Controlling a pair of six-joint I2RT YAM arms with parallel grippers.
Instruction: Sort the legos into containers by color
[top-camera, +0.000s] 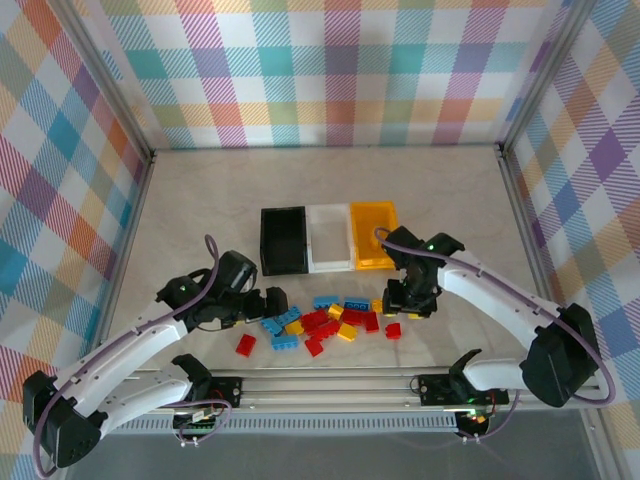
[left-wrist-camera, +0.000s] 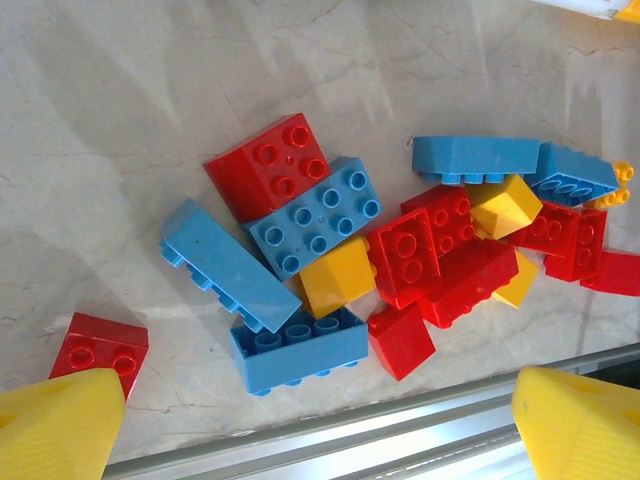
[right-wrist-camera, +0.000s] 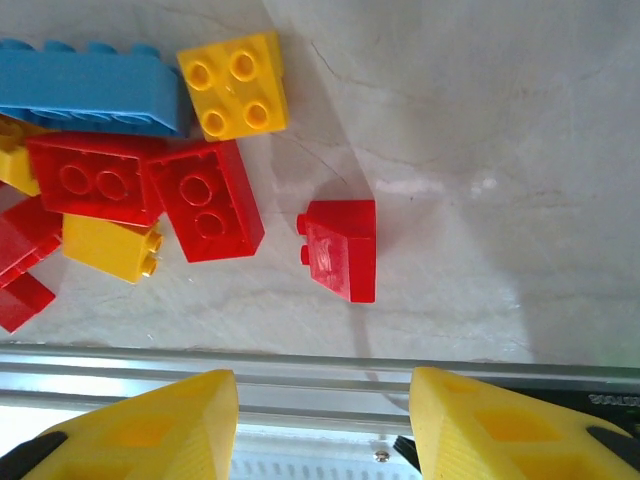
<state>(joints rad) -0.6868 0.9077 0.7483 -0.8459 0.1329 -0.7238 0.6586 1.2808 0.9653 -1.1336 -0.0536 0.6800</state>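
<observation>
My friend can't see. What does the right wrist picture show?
A small red brick lies alone on a pale table, to the right of a heap of red, yellow and blue bricks. The right gripper, yellow-fingered, is open and empty at the bottom.

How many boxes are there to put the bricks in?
3, side by side: a black bin on the left, a white bin in the middle and a yellow-orange bin on the right.

A robot lab test cell: checked cloth walls (top-camera: 330, 70) on an aluminium frame (top-camera: 325, 148) stand beyond and beside the left gripper (top-camera: 272, 303), a marble-look tabletop (top-camera: 200, 200) beneath it, a metal mounting rail (top-camera: 330, 383) behind.
</observation>
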